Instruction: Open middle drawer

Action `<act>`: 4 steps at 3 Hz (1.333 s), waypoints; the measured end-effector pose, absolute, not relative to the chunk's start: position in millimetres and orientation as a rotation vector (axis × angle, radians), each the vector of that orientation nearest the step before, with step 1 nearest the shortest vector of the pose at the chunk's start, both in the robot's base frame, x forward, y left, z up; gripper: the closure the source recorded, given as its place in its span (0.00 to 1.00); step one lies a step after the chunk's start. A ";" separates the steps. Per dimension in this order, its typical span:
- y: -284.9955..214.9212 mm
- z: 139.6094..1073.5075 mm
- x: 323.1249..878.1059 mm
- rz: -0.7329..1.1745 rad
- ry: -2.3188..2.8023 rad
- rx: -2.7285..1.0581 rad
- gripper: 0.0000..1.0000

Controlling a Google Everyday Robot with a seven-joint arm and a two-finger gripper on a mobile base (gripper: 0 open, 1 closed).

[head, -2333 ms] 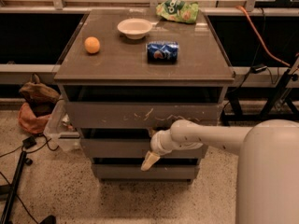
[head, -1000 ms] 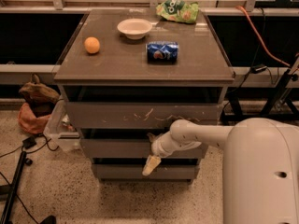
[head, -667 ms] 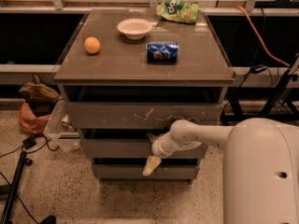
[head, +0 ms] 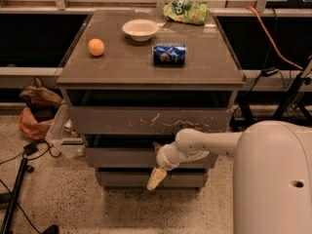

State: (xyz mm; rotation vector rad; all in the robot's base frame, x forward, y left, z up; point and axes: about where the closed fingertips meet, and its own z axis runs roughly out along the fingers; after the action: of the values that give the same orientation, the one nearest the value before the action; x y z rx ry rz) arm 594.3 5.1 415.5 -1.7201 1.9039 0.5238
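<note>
The middle drawer (head: pixel 117 158) is the plain grey-brown front between the scratched top drawer (head: pixel 146 120) and the narrow bottom drawer (head: pixel 185 179). My gripper (head: pixel 158 165) is at the end of the white arm (head: pixel 204 143). It sits against the middle drawer's front, right of centre, near its top edge. A cream-coloured tip hangs down over the bottom drawer. A dark gap shows above the middle drawer front.
On the cabinet top (head: pixel 122 67) are an orange (head: pixel 96 47), a white bowl (head: pixel 140 29), a blue can (head: pixel 169 53) and a green chip bag (head: pixel 185 10). A clear bin (head: pixel 62 133) and a brown bag (head: pixel 39 108) lie left of the cabinet. Cables run across the floor.
My gripper has sunk slightly lower on the drawer fronts, and my white body fills more of the right side. The middle drawer has come out slightly.
</note>
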 end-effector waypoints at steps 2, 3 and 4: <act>4.4 416.0 579.6 0.539 1.919 -1.698 0.00; 7.6 418.6 568.3 0.577 1.918 -1.702 0.00; 8.5 423.7 560.3 0.602 1.920 -1.695 0.00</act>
State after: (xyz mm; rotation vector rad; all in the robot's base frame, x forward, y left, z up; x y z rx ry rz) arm 560.3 8.5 423.7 -1.6950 1.9202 0.6016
